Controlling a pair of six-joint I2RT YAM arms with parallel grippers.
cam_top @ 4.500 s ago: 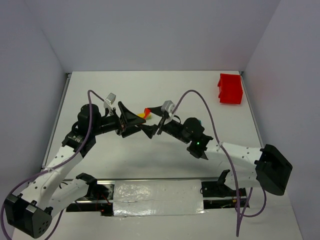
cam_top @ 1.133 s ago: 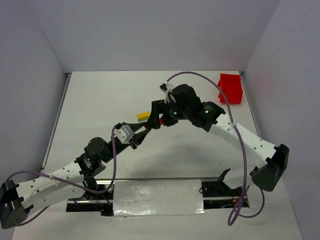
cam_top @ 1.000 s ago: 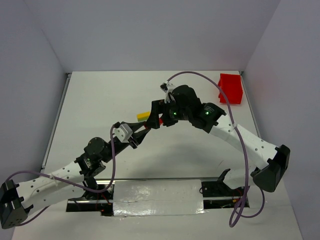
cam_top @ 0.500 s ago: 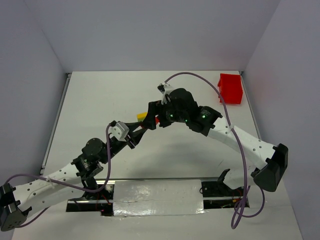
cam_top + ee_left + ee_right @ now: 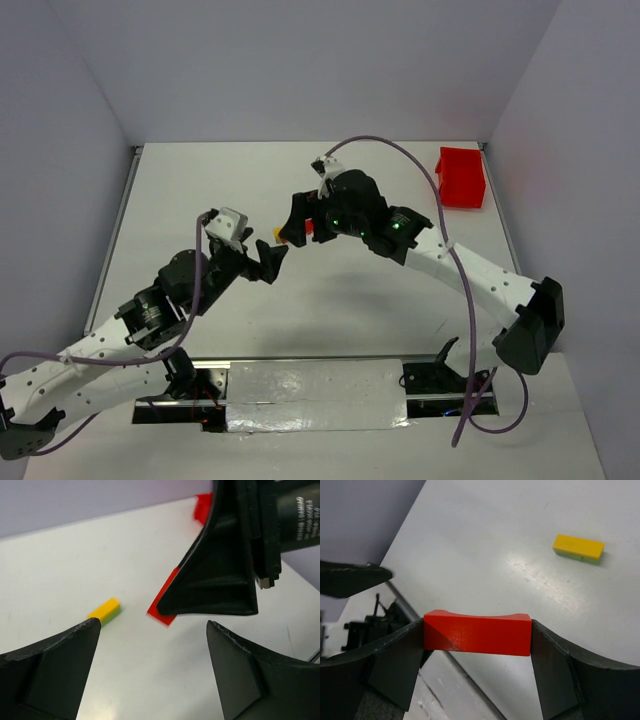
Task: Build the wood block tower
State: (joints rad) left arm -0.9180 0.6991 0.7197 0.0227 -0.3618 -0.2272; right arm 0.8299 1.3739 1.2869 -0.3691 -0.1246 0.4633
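Observation:
My right gripper [image 5: 477, 645] is shut on the red piece [image 5: 476, 633], gripping it by its two ends and holding it over the table. In the top view the right gripper [image 5: 296, 224] is at mid-table with the red piece [image 5: 309, 228] showing beside it. The yellow-green bar [image 5: 578, 548] lies flat and alone on the table, just left of that gripper [image 5: 279, 234]. My left gripper [image 5: 271, 262] is open and empty, just near-left of the bar. In the left wrist view the bar [image 5: 104, 611] and the red piece [image 5: 167, 601] lie ahead of the left gripper [image 5: 152, 680]. The teal wedge is out of view.
A red plastic bin [image 5: 460, 178] stands at the far right of the table. The right arm's purple cable [image 5: 420, 175] arcs above the table's centre. A taped strip [image 5: 315, 385] runs along the near edge between the arm bases.
The right gripper has turned nearly in place with the red piece in it. The left arm has turned its open gripper nearly in place. The yellow-green bar has stayed on the table.

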